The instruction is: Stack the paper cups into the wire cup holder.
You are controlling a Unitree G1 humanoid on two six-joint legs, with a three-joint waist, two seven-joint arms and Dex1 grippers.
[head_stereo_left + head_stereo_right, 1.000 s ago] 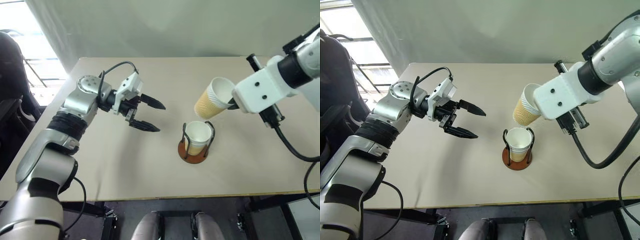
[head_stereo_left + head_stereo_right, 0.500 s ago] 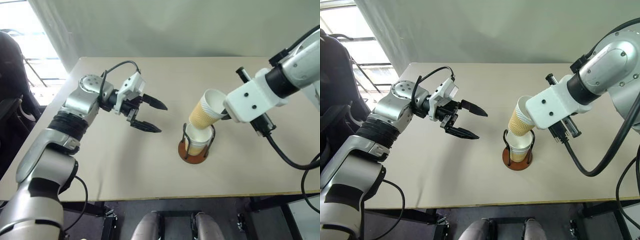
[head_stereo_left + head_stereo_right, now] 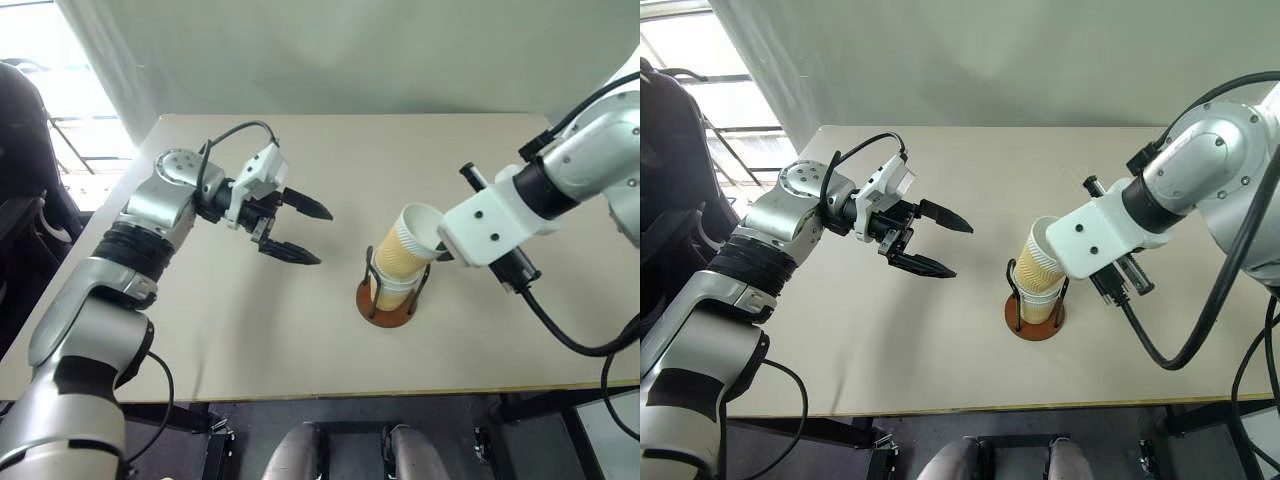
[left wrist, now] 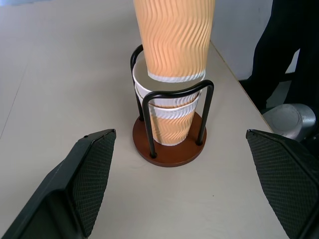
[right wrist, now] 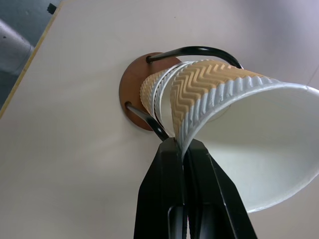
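A plain beige table (image 3: 250, 330) fills the middle — pale wall (image 3: 350, 50) running behind its far edge. Bright window (image 3: 40, 60) off to the left, with a dark chair (image 3: 665, 150) just beside the table's left end.

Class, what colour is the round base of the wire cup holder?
The base is dark reddish-brown, clearest in the left wrist view.

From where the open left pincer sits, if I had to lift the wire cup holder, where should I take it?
Probably the top of one black wire loop of the wire cup holder, from above at the side: the flat disc base lies flush on the table and the cups fill the middle.
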